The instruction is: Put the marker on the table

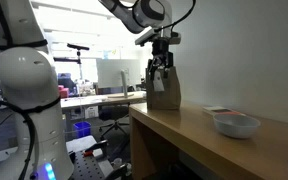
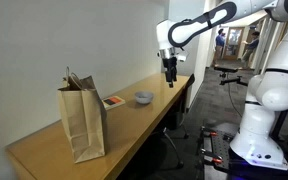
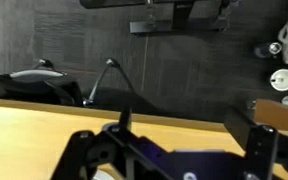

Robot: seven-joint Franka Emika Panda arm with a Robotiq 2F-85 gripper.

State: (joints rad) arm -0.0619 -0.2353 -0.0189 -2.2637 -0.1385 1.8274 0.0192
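Note:
My gripper [image 1: 161, 68] [image 2: 170, 80] hangs high above the light-brown wooden table [image 1: 189, 132] [image 2: 44, 155], close to one end of it. Its jaws stand open. In the wrist view the dark fingers [image 3: 267, 125] are wide apart over the yellow table top [image 3: 44, 120], near its edge, and nothing lies between them. The marker does not show in any view. A white bowl [image 1: 236, 124] [image 2: 143, 98] sits on the table a short way from the gripper; what it holds is hidden from me.
A brown paper bag [image 1: 164, 90] [image 2: 82, 120] stands upright on the table. A flat red-orange item [image 2: 114, 101] lies near the wall beside the bowl. The robot's white base [image 2: 259, 110] stands by the table's front edge. Beyond the edge is dark floor with cables [image 3: 109, 75].

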